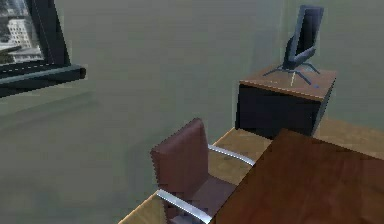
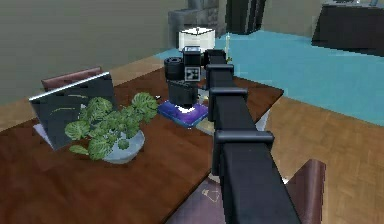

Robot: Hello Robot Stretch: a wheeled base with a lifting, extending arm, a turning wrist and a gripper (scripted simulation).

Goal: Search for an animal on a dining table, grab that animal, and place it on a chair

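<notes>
The dark wooden dining table (image 2: 150, 175) runs across the arm side view, and its corner (image 1: 320, 180) fills the forward view's lower right. My arm (image 2: 235, 130) reaches out over the table. The gripper (image 2: 182, 98) hangs at its far end with one white marker square on it. A flat blue and purple thing (image 2: 186, 117) lies on the table at or under the gripper. I cannot tell whether the gripper holds anything. A brown chair with chrome arms (image 1: 185, 165) stands at the table's side.
A leafy green plant in a bowl (image 2: 105, 125) and a laptop (image 2: 62, 105) sit on the table, with a chair back (image 2: 72, 78) behind them. Another chair (image 2: 305, 190) stands at the lower right. A teal rug (image 2: 300, 70) lies beyond. A monitor (image 1: 305, 40) tops a dark cabinet (image 1: 285, 105).
</notes>
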